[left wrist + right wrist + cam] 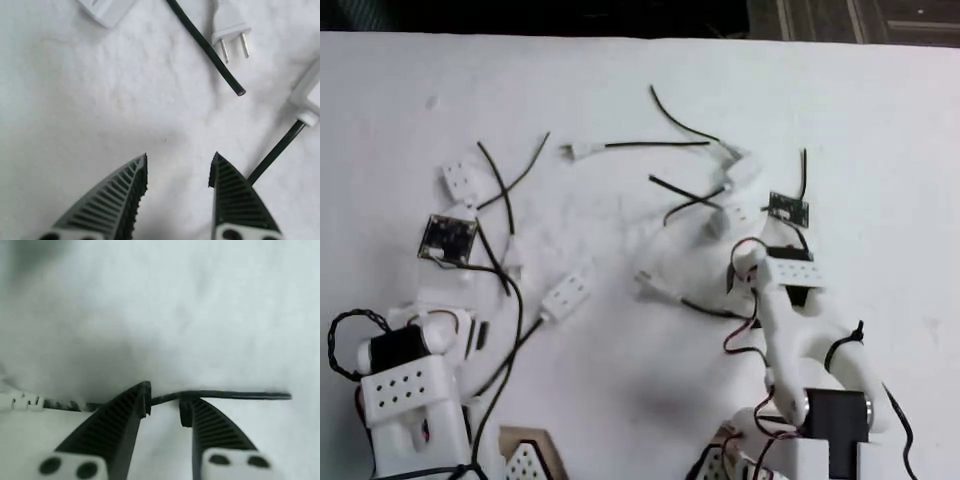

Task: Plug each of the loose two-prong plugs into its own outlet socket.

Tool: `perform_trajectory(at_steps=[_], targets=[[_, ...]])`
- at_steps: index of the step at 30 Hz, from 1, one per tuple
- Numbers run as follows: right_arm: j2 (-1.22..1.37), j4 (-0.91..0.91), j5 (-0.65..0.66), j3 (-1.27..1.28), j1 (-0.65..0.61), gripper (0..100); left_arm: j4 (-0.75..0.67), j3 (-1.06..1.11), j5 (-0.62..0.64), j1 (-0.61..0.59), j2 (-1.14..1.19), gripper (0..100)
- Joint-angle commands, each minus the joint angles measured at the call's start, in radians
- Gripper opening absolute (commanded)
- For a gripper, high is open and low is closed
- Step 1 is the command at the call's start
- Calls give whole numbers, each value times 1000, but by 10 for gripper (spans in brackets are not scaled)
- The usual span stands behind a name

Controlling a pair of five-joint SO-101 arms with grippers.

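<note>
Left pincer [180, 167] is held wide open, nothing in it, parked over the desk [90, 100] near the corded socket [311, 92]. Right pincer [166, 405], well apart from that socket, is kept narrow, with a black cord [235, 395] straddled but not visibly clamped. A white plug [232, 32] is found just beside the socket and a second plug [648, 285] near its other side, both unplugged.

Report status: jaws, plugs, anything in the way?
Left gripper, jaws open above bare cloth; two-prong plug ahead, loose. Right gripper, jaws open, straddling a black cable. Stray cable end lies beside that plug.
</note>
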Motion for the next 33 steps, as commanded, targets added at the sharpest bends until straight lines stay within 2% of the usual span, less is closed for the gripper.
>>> perform_trajectory(at_steps=[1,6,14,17,22,27,30,33], targets=[[-22,-116,81,-51,94,125,-15,-2,9,-7,-15,212],[-22,-108,129,-58,101,10,-15,-2,9,-7,-15,212],[-124,159,235,-149,107,16,-15,0,9,-7,-15,212],[-213,219,336,-175,107,16,-15,0,9,-7,-15,212],[-309,217,568,-180,107,16,-15,0,9,-7,-15,212],[-309,140,753,-180,111,17,-15,0,9,-7,-15,212],[-309,84,741,-180,119,41,-15,0,9,-7,-15,212],[-318,91,657,-180,120,151,-15,0,9,-7,-15,212]])
